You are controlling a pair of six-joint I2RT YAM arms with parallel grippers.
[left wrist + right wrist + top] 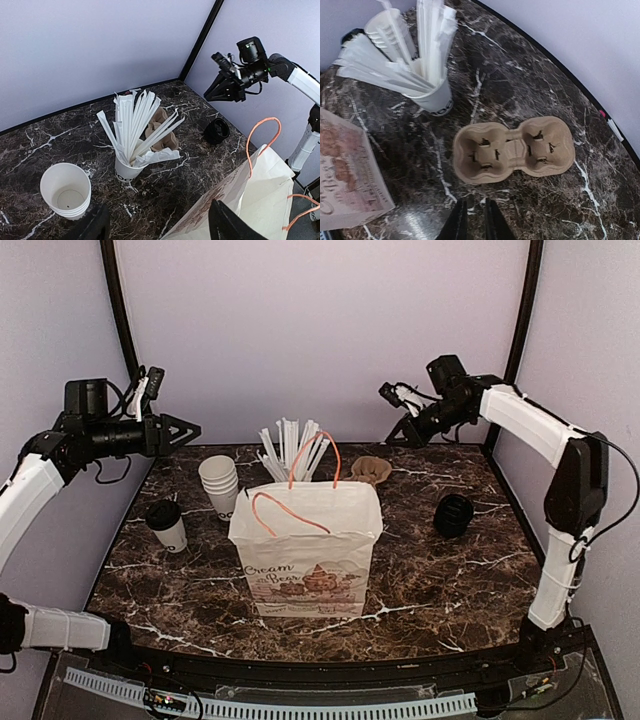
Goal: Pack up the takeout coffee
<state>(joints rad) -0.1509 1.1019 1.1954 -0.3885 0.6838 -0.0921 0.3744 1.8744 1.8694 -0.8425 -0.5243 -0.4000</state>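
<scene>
The takeout coffee [166, 524], a white cup with a black lid, stands upright at the table's left, left of the paper bag [305, 545]. It does not show clearly in either wrist view. My left gripper [192, 429] is raised at the far left, well above and behind the coffee. In the left wrist view this gripper [160, 231] is open and empty, over the table beside the bag [250, 200]. My right gripper [394, 436] hangs high at the back right. In the right wrist view it [475, 222] is shut and empty, above the cardboard carrier [515, 150].
Stacked lidless cups [219, 483] and a cup of white straws [290, 450] stand behind the open bag, which has orange handles. The cardboard carrier [371, 470] lies at the back centre. A stack of black lids [453, 515] sits at the right. Purple walls enclose the table.
</scene>
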